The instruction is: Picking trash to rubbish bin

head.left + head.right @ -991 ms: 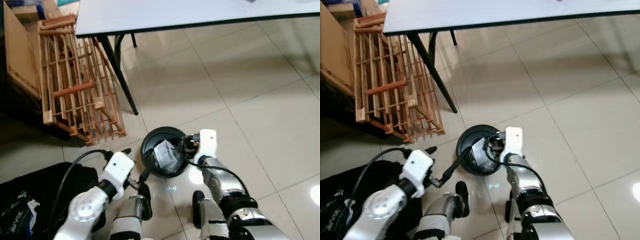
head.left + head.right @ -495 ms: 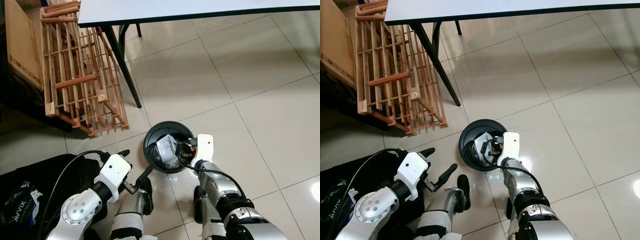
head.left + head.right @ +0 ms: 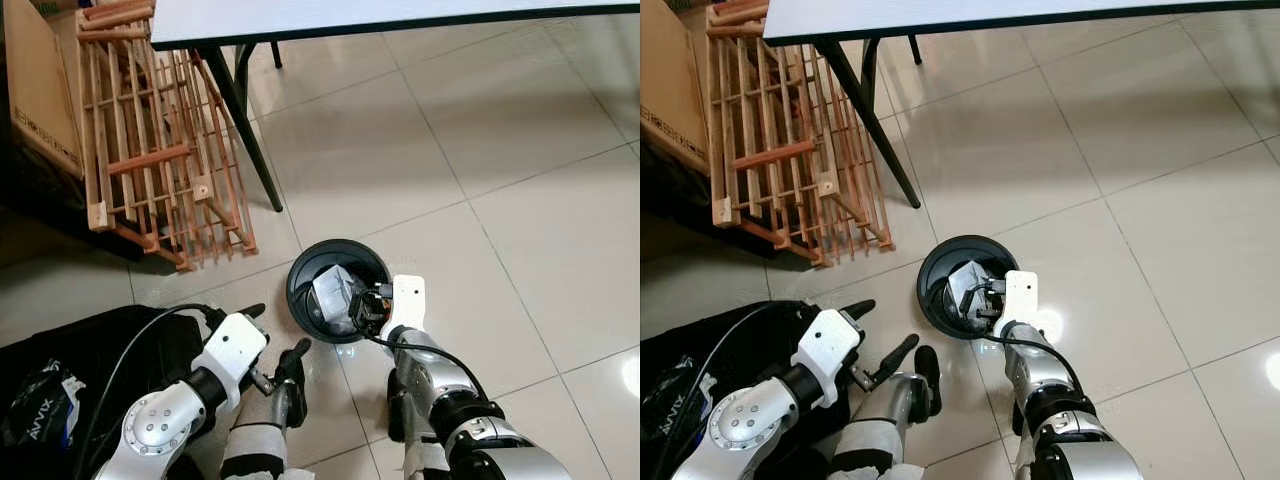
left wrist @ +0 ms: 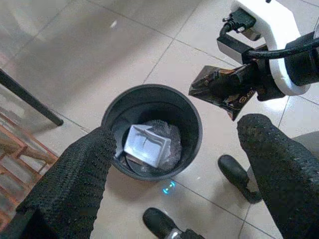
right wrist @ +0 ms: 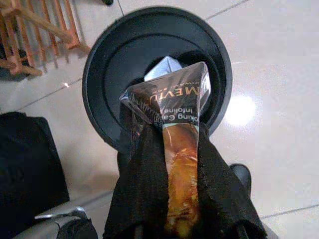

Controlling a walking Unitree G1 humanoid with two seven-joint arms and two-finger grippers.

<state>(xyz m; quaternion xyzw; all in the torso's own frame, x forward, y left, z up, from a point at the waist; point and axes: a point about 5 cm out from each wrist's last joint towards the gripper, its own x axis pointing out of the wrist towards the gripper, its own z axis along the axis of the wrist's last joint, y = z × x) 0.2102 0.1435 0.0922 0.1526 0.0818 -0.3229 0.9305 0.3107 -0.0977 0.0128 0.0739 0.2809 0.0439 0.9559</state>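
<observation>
A black round rubbish bin [image 3: 300, 283] stands on the tiled floor just in front of my feet, with a white crumpled carton [image 4: 146, 146] lying inside it. My right gripper [image 3: 368, 308] hovers at the bin's near right rim, shut on a dark brown snack wrapper [image 5: 174, 112]. The wrapper's end sticks out over the bin's opening and also appears as the dark wrapper [image 4: 225, 89] in the left wrist view. My left gripper [image 3: 273, 333] hangs open to the left of the bin, nothing between its black fingers [image 4: 75, 184].
A table with black legs [image 3: 243, 130] stands beyond the bin. A wooden slatted rack [image 3: 150, 150] leans by a cardboard box [image 3: 40, 90] at the left. A black bag [image 3: 70, 370] lies at my near left. Bare tiles [image 3: 520, 200] extend to the right.
The camera has shifted a little. My right gripper with the wrapper has drawn slightly back toward the bin's near rim. The left gripper stays open beside the bin.
</observation>
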